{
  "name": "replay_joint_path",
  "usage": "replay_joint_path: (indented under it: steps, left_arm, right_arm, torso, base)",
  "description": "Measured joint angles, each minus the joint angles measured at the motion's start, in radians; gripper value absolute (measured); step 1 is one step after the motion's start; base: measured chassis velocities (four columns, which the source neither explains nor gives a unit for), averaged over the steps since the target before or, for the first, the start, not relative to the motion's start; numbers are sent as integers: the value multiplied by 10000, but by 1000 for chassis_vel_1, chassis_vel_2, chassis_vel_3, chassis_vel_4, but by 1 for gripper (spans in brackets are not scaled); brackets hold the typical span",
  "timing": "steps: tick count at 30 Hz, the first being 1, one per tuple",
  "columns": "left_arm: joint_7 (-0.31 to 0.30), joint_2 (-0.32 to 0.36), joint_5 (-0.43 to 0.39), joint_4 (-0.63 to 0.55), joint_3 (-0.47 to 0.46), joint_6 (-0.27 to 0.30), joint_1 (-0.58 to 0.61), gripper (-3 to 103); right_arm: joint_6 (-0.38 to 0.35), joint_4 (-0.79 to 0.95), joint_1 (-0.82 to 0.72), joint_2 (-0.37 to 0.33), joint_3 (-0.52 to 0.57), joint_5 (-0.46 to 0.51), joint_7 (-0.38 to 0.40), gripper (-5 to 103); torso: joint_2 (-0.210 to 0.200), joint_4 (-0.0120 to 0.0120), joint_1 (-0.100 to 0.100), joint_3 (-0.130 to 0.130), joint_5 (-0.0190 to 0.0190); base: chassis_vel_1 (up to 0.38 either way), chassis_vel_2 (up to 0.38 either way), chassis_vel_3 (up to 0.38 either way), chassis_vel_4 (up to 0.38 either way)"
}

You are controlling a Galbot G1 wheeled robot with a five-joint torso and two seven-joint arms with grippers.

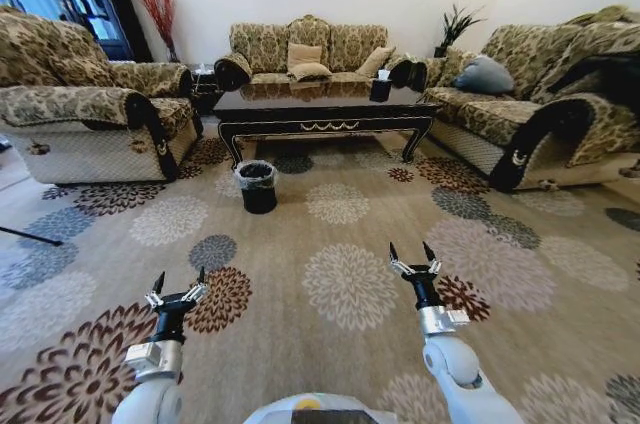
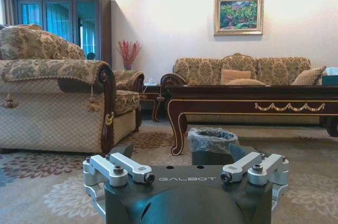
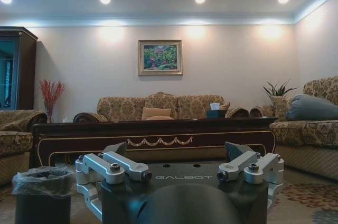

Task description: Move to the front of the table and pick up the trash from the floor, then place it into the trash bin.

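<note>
The dark glossy table [image 1: 325, 104] with gold scrollwork stands ahead between the sofas, some way off across the carpet. It also appears as the table [image 2: 253, 105] in the left wrist view and the table [image 3: 158, 137] in the right wrist view. The black trash bin [image 1: 257, 186] with a grey liner stands on the carpet before the table's left front leg, seen too as the bin [image 2: 211, 142] and the bin [image 3: 42, 182]. The trash is out of view on the patterned carpet. My left gripper [image 1: 180, 279] and right gripper [image 1: 413, 252] hover low, both open and holding nothing.
Patterned sofas stand at the left [image 1: 90, 114], back [image 1: 310, 49] and right [image 1: 540, 104]. A black tissue box [image 1: 380, 89] sits on the table. A thin dark rod [image 1: 30, 236] lies at the left edge. Wide flowered carpet [image 1: 340, 274] stretches between me and the table.
</note>
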Motion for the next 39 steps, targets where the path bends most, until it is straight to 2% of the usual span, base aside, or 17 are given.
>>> replay_joint_path:
  steps: [25,39]
  left_arm:
    - [-1,0,0,0,-1,0,1,100]
    - [0,0,0,0,-1,0,0,100]
  right_arm:
    - [0,0,-2,0,0,0,0,100]
    - [0,0,0,0,-1,0,0,100]
  torso:
    - [-2,-1,-2,-2,-1]
    - [-2,0,1,2,1]
  base:
    - [161,-160,-154,157]
    - [3,-12,-14,4]
